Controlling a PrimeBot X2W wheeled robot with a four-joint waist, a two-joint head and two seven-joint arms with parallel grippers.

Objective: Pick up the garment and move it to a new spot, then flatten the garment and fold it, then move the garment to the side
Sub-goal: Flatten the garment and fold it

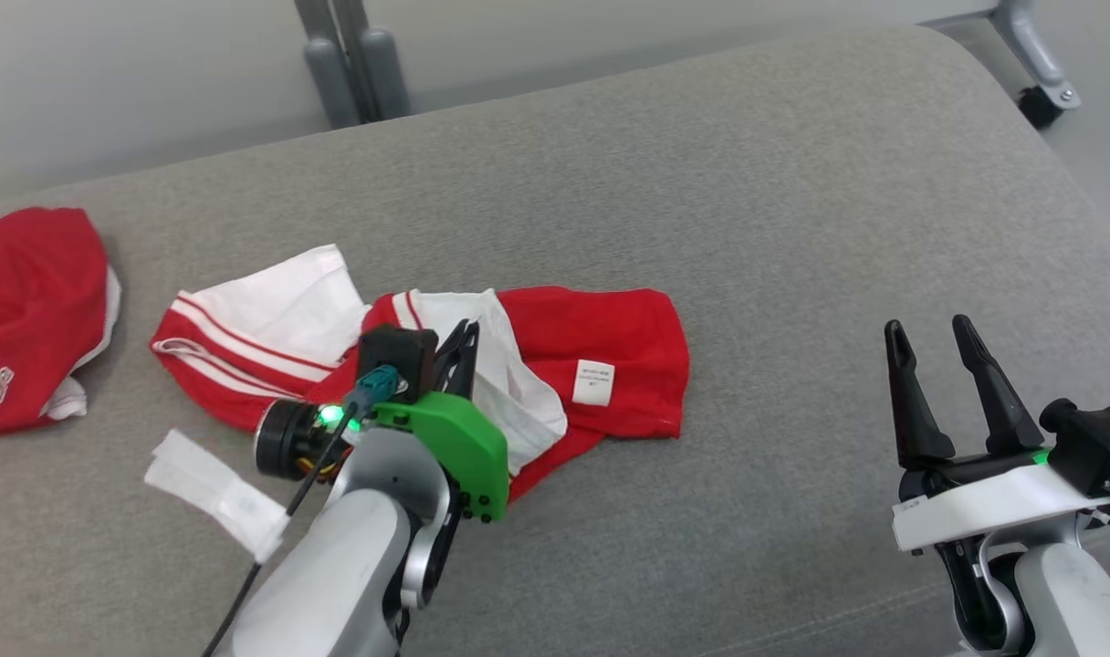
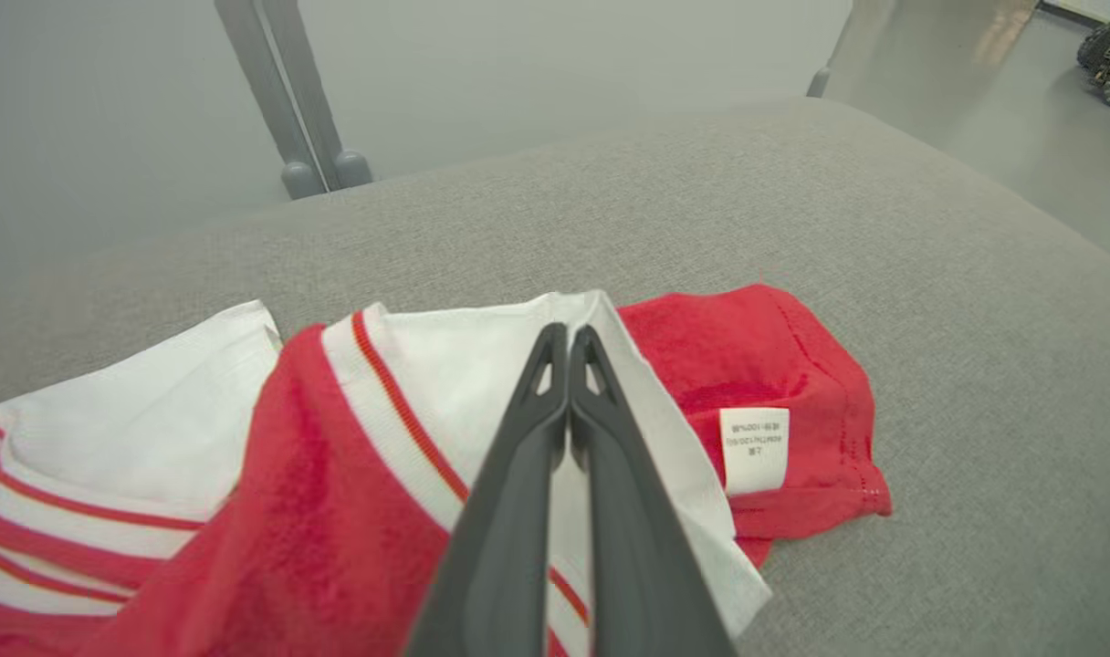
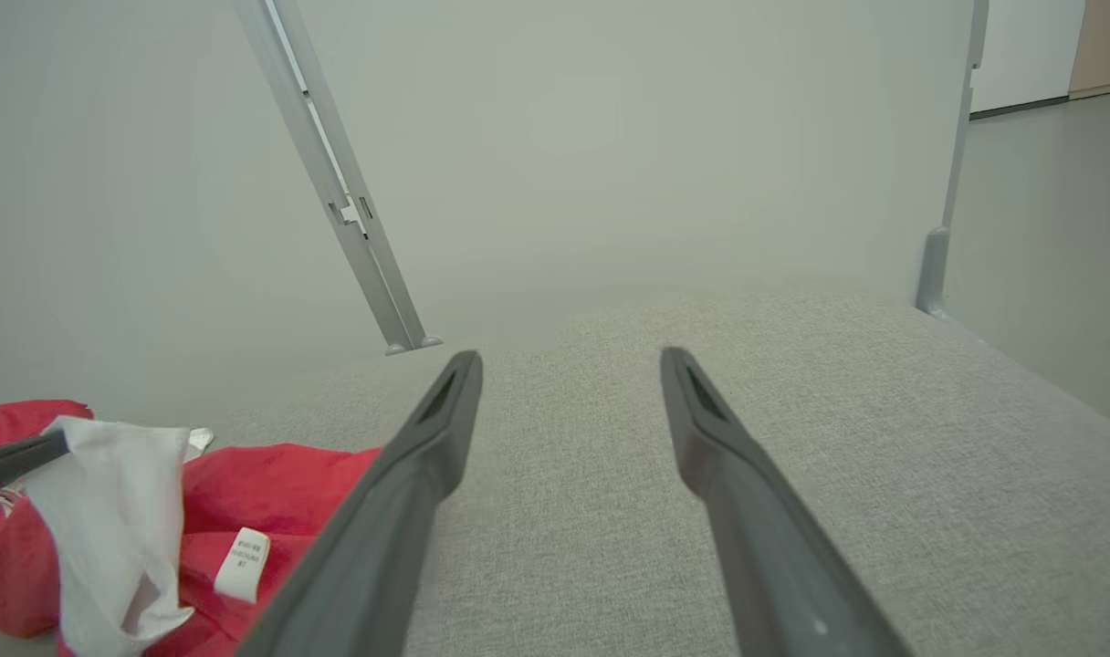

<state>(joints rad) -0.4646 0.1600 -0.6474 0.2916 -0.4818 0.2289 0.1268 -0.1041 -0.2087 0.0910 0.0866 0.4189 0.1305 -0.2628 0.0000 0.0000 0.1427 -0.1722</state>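
**Left jaws pinch the garment; right jaws wide apart**

The garment (image 1: 610, 333), red with white panels and red-striped white trim, lies crumpled on the grey cushion (image 1: 792, 182), left of the middle in the head view. A white label (image 1: 594, 381) shows on its red part, toward the right end. A white striped panel spreads out at its left end.

The left gripper (image 1: 466, 330) reaches over the garment's middle from the near side. Its jaws are pressed together, and their tips sit at the top edge of a white fold. In the right wrist view that white fold rises to a peak at the left gripper's tip and hangs down from it. So the jaws grip the white cloth, while the rest of the garment rests on the cushion.

The right gripper (image 1: 927, 327) stands at the near right, well apart from the garment. Its jaws are spread wide above bare cushion.

At the cushion's far left lies a second red garment (image 1: 26, 310) with white lettering, apart from the first. A white strip (image 1: 213, 493) is fixed to the left arm's cable just in front of the striped panel. Grey frame legs (image 1: 350, 64) stand behind the cushion.
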